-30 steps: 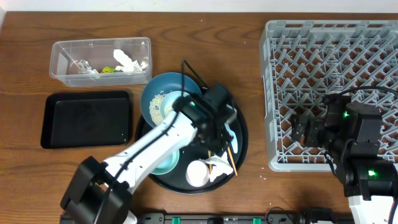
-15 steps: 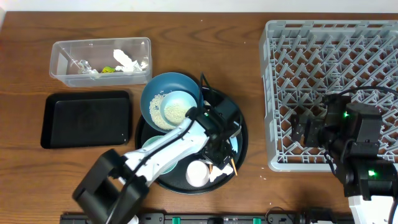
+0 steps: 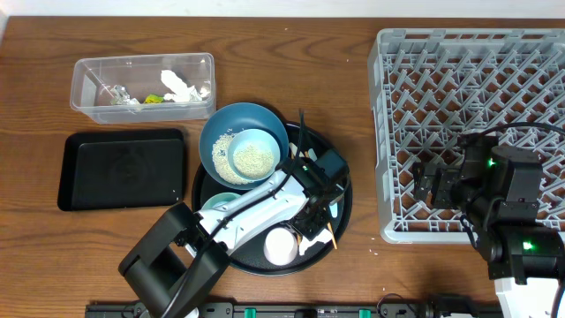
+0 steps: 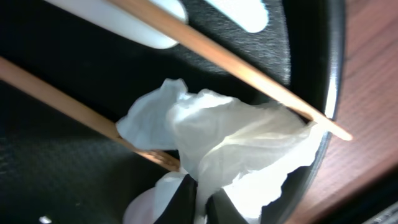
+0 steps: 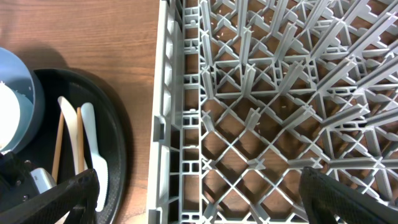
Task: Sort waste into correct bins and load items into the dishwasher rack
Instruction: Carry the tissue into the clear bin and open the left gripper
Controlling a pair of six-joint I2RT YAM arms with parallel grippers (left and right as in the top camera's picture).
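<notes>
Left gripper [image 4: 200, 204]: pinched on crumpled tissue [image 4: 230, 143] lying across chopsticks [image 4: 236, 65]; fingertips cropped at frame bottom. Right gripper [image 5: 199, 196]: spread wide above dishwasher rack [image 5: 261, 93] near right table edge; only finger ends visible.

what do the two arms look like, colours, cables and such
Left arm: white tubular links, black joints, black gripper. Right arm: chunky black housings with green indicator lights, thin black cables looping over it, white segment at its base.
</notes>
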